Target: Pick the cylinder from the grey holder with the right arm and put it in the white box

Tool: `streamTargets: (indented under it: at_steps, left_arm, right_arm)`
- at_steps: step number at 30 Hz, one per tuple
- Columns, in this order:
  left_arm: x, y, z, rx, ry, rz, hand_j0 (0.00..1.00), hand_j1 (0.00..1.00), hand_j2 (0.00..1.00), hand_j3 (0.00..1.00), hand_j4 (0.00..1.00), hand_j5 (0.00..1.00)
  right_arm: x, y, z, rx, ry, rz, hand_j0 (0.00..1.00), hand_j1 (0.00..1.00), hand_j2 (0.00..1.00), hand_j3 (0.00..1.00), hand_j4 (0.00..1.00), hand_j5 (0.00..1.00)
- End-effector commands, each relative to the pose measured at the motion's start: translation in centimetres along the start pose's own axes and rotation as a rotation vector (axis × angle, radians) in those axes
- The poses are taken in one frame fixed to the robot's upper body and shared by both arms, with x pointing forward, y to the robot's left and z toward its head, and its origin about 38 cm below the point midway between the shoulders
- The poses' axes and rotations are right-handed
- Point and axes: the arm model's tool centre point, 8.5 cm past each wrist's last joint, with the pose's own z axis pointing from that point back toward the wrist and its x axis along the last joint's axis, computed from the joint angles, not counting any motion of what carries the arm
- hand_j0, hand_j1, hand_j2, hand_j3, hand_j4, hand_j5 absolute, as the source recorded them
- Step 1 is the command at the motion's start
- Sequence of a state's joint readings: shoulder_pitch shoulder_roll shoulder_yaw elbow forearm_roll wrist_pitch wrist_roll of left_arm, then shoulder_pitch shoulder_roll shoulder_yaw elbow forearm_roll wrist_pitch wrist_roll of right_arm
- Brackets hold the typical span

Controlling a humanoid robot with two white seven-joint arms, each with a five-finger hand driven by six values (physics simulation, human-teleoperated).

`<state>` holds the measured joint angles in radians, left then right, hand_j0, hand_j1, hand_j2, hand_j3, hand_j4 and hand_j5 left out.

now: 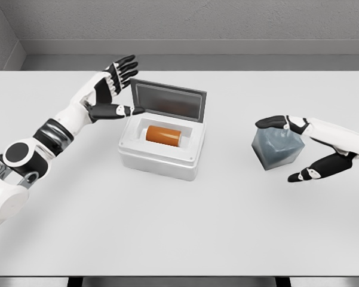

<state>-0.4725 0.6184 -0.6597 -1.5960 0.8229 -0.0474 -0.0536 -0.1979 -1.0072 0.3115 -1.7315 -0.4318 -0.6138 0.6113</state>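
Orange cylinder is lying on its side inside the white box, in the recess, lid propped open behind it. Box sits roughly mid-table, a bit left of centre.

Grey holder is toward the right edge of the table, well apart from the box. Nothing orange visible in or on it from here.

Right hand is at the holder: fingers spread, upper fingers resting on or just over its top, thumb side reaching out below and to the right. It isn't pinching anything. Can't tell if it actually touches the holder or just hovers.

Left hand is up by the far-left corner of the box, fingers spread, one fingertip right at the lid's left edge. Looks like it's steadying or has opened the lid, holding nothing.

My read: the placing step looks done, since the cylinder is already in the box and the right hand is empty back at the holder. That, or the scene starts with a cylinder in the box and the holder's contents are hidden from this angle; can't rule it out.

Next move, if done: pull the right hand clear of the holder without nudging it, left hand off the lid. If not, the right hand needs to close around whatever sits in the holder.
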Motion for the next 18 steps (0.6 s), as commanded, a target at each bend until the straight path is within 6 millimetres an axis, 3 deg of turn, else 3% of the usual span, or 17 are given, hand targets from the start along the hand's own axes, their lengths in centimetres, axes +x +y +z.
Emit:
streamTargets:
  at_steps: [1,11,18]
  left_arm:
    - [0.8,-0.6,0.0,-0.018,-0.023,-0.003,1.00,1.00,1.00,1.00,1.00,1.00]
    - [0.7,-0.7,1.4,-0.021,-0.020,-0.023,1.00,1.00,1.00,1.00,1.00,1.00]
    - [1.9,4.8,2.4,0.143,-0.055,-0.028,1.00,1.00,1.00,1.00,1.00,1.00]
  right_arm:
    - [0.1,-0.5,-0.1,-0.031,-0.010,0.012,1.00,1.00,1.00,1.00,1.00,1.00]
    - [0.1,-0.2,-0.6,-0.043,-0.026,0.003,1.00,1.00,1.00,1.00,1.00,1.00]
    - [0.0,-0.2,-0.6,-0.044,-0.027,0.003,1.00,1.00,1.00,1.00,1.00,1.00]
